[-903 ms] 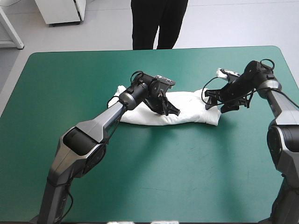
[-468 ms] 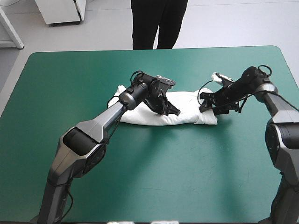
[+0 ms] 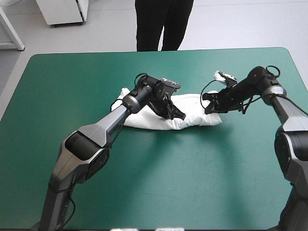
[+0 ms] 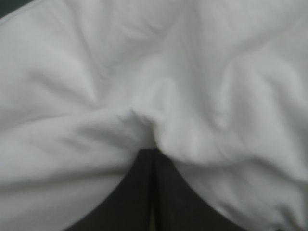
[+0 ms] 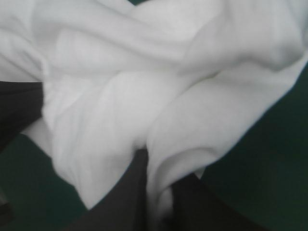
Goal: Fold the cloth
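Observation:
The white T-shirt (image 3: pixel 144 120) lies as a long, rumpled bundle across the middle of the table, a little toward the far side. My left gripper (image 3: pixel 177 115) bears down on the bundle's middle. In its wrist view the black fingers (image 4: pixel 139 192) meet in a point, and the T-shirt (image 4: pixel 96 72) puckers at their tip. My right gripper (image 3: pixel 208 108) sits at the bundle's right end. In the right wrist view a fold of T-shirt (image 5: pixel 120 96) is pinched between its nearly closed fingers (image 5: pixel 120 197).
The teal-green cover (image 3: pixel 168 183) spreads wide on the near side of the bundle and to both sides of it. The table's far edge (image 3: pixel 159 50) runs a short way beyond the shirt.
My right gripper has slid left onto the shirt's right end and shut on it, and that end has drawn in to the left. The left arm has stayed put.

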You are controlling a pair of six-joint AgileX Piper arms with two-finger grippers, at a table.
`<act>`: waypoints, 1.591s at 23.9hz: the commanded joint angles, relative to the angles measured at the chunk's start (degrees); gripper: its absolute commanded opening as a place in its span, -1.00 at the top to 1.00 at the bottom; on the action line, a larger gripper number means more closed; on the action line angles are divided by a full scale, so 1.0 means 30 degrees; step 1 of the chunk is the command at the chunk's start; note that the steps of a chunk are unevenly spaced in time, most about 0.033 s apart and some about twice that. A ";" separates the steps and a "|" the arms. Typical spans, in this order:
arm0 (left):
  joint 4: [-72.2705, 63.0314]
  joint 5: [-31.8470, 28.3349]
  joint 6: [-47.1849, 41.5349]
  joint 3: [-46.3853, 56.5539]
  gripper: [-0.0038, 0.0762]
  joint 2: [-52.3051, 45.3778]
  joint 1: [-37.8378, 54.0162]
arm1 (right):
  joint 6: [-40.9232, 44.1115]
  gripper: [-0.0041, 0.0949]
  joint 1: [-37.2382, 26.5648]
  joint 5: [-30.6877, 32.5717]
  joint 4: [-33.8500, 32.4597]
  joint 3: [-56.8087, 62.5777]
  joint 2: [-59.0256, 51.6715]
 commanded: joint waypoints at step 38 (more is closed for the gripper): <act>0.1669 0.3842 -0.2418 1.4594 0.93 -1.9317 -0.0080 | -0.0371 0.94 0.9420 -0.5841 0.2802 -0.5488 0.0063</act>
